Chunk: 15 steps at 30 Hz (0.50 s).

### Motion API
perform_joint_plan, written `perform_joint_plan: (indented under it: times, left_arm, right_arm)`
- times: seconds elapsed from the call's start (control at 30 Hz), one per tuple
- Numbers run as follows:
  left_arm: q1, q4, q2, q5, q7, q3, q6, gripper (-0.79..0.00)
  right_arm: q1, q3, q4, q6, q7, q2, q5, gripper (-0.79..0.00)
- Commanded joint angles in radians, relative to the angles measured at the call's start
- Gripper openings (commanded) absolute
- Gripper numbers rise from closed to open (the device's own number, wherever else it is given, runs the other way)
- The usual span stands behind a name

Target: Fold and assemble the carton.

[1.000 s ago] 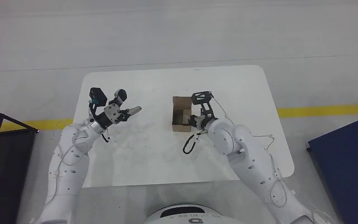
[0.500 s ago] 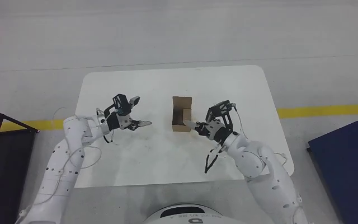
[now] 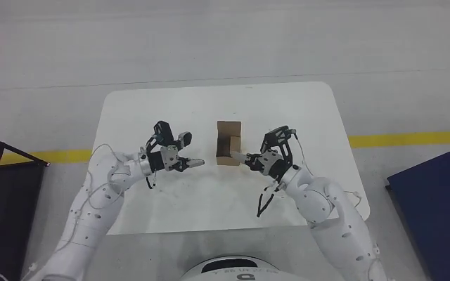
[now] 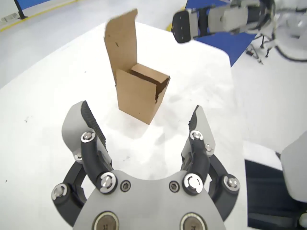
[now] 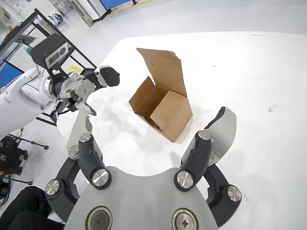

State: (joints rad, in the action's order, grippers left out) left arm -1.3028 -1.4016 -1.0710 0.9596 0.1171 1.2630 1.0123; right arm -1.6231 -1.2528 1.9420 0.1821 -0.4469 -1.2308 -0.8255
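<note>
Carton (image 3: 228, 142) edges apparently clear between end effectors (image 4: 140, 107) (image 5: 154, 114).

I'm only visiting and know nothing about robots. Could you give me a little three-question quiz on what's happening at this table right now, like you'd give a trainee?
1. True or false: the left gripper has its fingers shut on the carton.
2. The carton's tall flap is: A) folded down shut, B) standing up open, C) torn off entirely.
3. Fill the gap: the fingers of the right gripper are ___.

Key
1. False: its fingers are open and apart from the carton.
2. B.
3. Open.
</note>
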Motion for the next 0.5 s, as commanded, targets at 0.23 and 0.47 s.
perform_joint_plan:
  times: [0.23, 0.47]
  left_arm:
    - [0.0, 0.0, 0.0, 0.158, -0.062, 0.0, 0.0, 0.0]
    - [-0.012, -0.081, -0.013, 0.213, 0.073, -0.055, -0.239, 0.0]
  right_arm:
    - [0.0, 0.0, 0.0, 0.0, 0.0, 0.0, 0.0, 0.0]
    - [0.056, 0.009, -0.136, 0.141, 0.016, -0.006, 0.253, 0.0]
